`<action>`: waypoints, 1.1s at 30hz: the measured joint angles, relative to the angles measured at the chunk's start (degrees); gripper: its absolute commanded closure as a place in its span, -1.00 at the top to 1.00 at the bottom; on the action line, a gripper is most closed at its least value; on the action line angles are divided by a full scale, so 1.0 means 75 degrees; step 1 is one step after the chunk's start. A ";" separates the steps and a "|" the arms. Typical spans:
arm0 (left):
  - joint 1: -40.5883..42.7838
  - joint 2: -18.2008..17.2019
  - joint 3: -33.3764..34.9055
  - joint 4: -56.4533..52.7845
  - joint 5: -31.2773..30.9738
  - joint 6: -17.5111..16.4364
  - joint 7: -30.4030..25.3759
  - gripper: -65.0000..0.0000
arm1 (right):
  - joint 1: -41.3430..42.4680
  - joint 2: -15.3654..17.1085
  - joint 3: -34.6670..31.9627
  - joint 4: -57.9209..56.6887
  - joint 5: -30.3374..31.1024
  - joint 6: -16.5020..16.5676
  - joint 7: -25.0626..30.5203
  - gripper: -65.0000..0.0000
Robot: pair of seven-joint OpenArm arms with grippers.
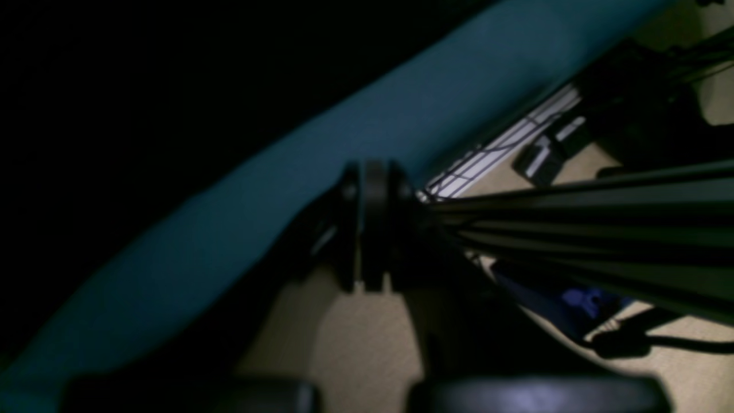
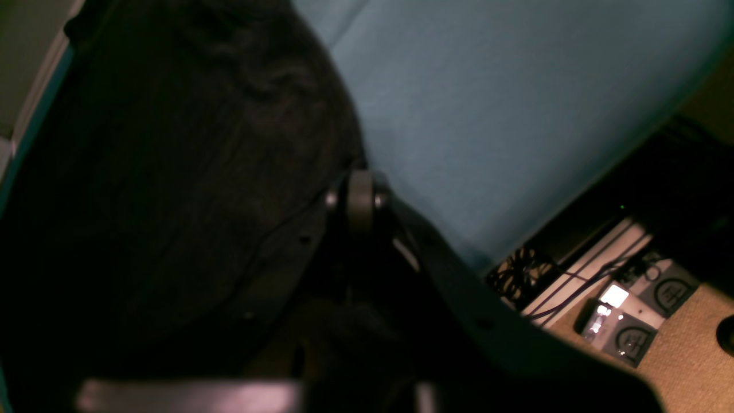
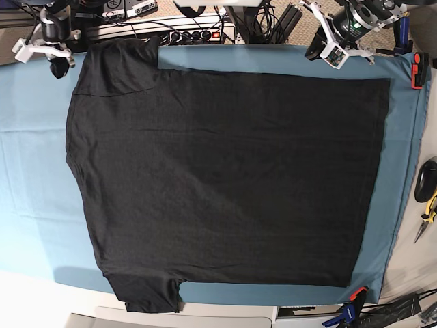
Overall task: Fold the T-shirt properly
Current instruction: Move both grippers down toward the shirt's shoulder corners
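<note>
Base view shows the T-shirt [image 3: 225,178] flat on the surface [image 3: 31,171]; both tools' openings I cannot tell. Gripping only 1 layer risks a crooked fold.

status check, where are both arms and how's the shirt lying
Left gripper and right gripper both off the shirt at the far edge, finger state unclear. T-shirt flat on teal cloth, plain side up. Nothing on it.
</note>
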 measured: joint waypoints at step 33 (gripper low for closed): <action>-0.0245 0.0498 0.0000 0.0000 -0.0729 -0.0370 0.0146 -0.87 | 0.0323 0.0711 -0.1169 -0.0015 -0.3098 0.1408 0.0163 -0.35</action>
